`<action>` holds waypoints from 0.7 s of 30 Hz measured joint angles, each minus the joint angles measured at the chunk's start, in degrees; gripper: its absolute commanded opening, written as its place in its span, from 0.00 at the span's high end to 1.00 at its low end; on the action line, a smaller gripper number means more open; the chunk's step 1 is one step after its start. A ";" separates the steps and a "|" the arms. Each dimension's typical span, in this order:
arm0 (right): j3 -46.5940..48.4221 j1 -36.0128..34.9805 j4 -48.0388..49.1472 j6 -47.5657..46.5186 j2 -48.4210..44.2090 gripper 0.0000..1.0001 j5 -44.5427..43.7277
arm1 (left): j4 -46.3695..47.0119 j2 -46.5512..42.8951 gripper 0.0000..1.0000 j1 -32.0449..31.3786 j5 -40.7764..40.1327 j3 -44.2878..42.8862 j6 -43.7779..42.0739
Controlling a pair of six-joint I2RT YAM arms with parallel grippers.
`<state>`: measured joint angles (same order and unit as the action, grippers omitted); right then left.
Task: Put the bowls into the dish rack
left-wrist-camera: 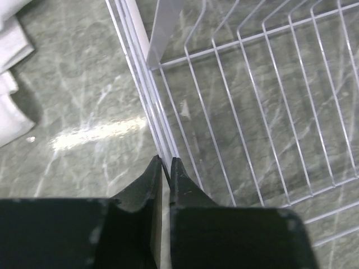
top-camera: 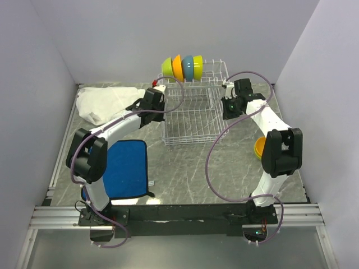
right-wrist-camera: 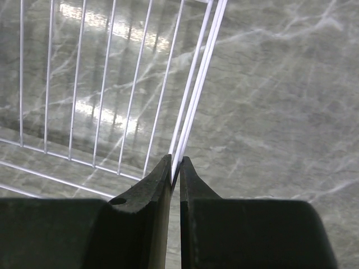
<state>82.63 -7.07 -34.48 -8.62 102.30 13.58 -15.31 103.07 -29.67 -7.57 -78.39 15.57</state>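
The white wire dish rack (top-camera: 190,120) stands at the back middle of the table. Its upper shelf holds a lime green bowl (top-camera: 167,67), an orange bowl (top-camera: 177,66), a blue bowl (top-camera: 188,66) and a yellow-green bowl (top-camera: 198,67), all on edge. A yellow bowl (top-camera: 258,147) sits on the table at the right, partly hidden by my right arm. My left gripper (top-camera: 162,107) is shut on the rack's left rim wires (left-wrist-camera: 162,140). My right gripper (top-camera: 224,109) is shut on the rack's right rim wires (right-wrist-camera: 193,106). Both wrist views show the lower basket's wires over the marble.
A crumpled white cloth (top-camera: 104,101) lies at the back left. A blue cloth mat (top-camera: 126,168) lies at the front left by my left arm. Grey walls close in the table at the back and both sides.
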 measured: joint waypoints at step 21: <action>-10.27 -0.85 0.26 -4.20 -23.87 0.50 -0.31 | 0.90 -19.74 0.25 0.68 3.50 8.92 -13.03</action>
<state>72.36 -7.92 -34.22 -12.82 78.43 13.28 -14.41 83.33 -28.99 -4.08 -69.47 2.55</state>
